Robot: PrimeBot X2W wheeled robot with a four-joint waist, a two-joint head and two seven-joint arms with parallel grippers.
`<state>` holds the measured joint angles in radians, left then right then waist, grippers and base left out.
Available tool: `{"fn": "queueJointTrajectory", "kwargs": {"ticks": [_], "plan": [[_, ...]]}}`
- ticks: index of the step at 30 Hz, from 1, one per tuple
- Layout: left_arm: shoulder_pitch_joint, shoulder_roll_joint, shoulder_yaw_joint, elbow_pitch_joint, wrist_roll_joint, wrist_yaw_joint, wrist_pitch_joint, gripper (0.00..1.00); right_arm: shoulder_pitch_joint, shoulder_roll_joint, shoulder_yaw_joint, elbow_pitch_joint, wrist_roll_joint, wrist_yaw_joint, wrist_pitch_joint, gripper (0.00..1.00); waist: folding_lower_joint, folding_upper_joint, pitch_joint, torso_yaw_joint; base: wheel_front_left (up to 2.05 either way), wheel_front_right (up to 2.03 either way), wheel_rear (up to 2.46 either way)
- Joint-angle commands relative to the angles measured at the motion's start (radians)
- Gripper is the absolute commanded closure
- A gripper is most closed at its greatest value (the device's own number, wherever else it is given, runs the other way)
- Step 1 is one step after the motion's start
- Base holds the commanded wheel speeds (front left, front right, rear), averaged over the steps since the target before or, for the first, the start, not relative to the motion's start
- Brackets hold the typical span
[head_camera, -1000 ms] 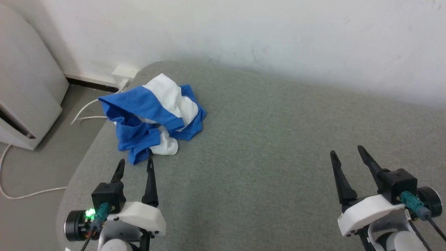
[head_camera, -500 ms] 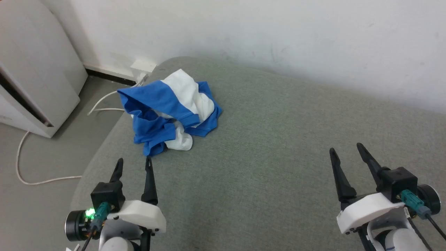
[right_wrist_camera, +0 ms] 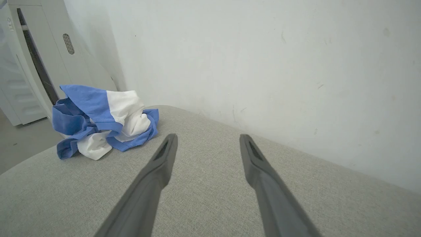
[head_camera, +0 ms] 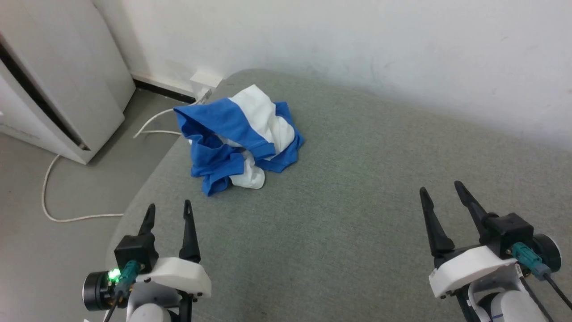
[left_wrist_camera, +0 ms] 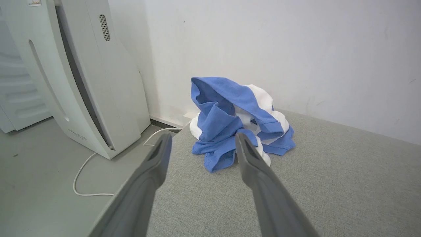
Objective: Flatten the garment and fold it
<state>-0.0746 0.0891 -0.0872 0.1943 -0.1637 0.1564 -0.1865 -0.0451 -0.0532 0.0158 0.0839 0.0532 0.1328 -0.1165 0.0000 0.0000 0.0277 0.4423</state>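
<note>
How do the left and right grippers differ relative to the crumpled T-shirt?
The left dark two-fingered gripper points at the crumpled blue-and-white cotton T-shirt, close ahead of its tips; the right dark two-fingered gripper faces bare grey fabric surface, the shirt far to its left. The left's fingers run roughly straight up the head view; the right's lean leftward. Both are open and empty.

Garment (head_camera: 241,134) at far-left corner of padded surface (head_camera: 339,223), wall (head_camera: 357,44) behind; cable (left_wrist_camera: 92,194) and, perhaps, an appliance (head_camera: 58,80) leftward.
</note>
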Motion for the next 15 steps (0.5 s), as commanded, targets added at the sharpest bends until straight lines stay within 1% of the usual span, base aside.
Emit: {"fn": "queueJointTrajectory", "kwargs": {"ticks": [1,15], "plan": [[-0.019,0.007,-0.004,0.008,-0.008,0.010,-0.009,0.00,-0.017,0.002,0.002,0.005,0.008,-0.002,-0.009,0.00,0.0000,0.0000,0.000,0.009,0.00,0.00,0.00],[-0.033,0.018,-0.022,0.039,-0.038,0.041,-0.039,0.00,-0.031,0.003,-0.001,0.020,0.015,-0.002,-0.028,0.00,0.0000,0.0000,0.004,0.068,0.00,0.00,0.00]]}}
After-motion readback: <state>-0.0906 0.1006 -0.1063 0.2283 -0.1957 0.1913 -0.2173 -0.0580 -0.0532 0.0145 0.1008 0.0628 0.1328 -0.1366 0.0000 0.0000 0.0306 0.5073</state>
